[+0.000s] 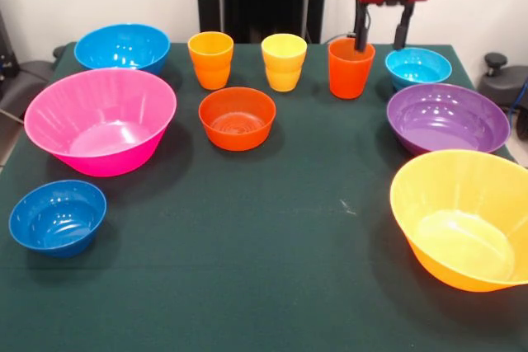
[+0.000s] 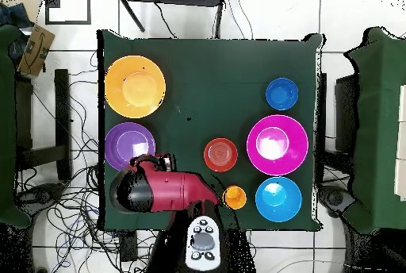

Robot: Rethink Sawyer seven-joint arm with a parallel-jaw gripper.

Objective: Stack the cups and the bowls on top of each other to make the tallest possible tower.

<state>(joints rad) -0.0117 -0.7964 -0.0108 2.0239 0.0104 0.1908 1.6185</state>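
Note:
My gripper (image 1: 381, 37) hangs open at the table's far right in the front view. One finger (image 1: 361, 37) dips at the mouth of the red-orange cup (image 1: 350, 73); the other is outside its right wall. The yellow cup (image 1: 284, 63) and light orange cup (image 1: 211, 61) stand in the same far row. The small orange-red bowl (image 1: 237, 119) sits in front of them and the cyan bowl (image 1: 417, 67) to the right. The dark blue bowl (image 1: 58, 217) is near left. All pieces stand apart, with no tower. In the overhead view the arm (image 2: 162, 190) hides the gripper.
The big pink bowl (image 1: 101, 121) and medium blue bowl (image 1: 122, 47) are at the left. The purple bowl (image 1: 446, 118) and large yellow-orange bowl (image 1: 464, 220) are at the right. The green table (image 1: 272, 237) ends just behind the cups. Cables lie on the floor around it.

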